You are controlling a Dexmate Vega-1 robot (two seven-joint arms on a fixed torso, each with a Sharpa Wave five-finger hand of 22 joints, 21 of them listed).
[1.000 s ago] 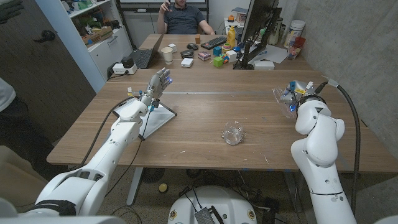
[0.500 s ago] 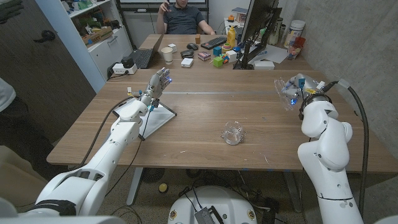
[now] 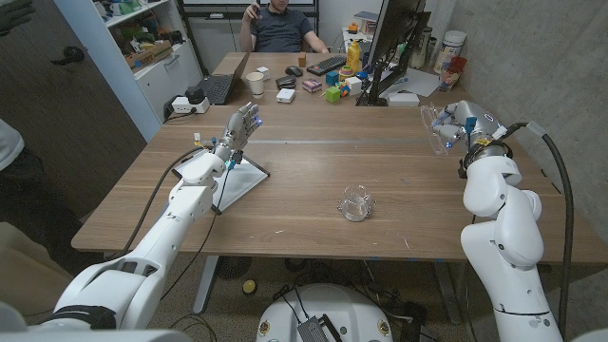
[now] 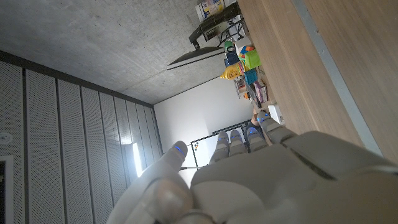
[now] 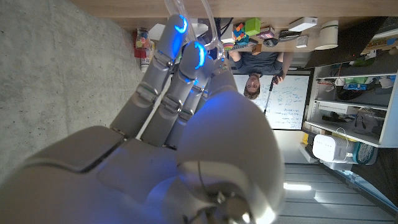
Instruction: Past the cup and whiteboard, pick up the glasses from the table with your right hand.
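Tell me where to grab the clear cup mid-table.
Wrap the side wall of the cup, probably from the robot's left with the free left robot hand: it seems to stand upright, with bare table around; the right robot hand holds the glasses.

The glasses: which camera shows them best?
The head view: the clear glasses show whole, held up off the table by the right robot hand. The right wrist view catches just a piece of clear frame past the fingertips. The left wrist view looks along the left robot hand instead.
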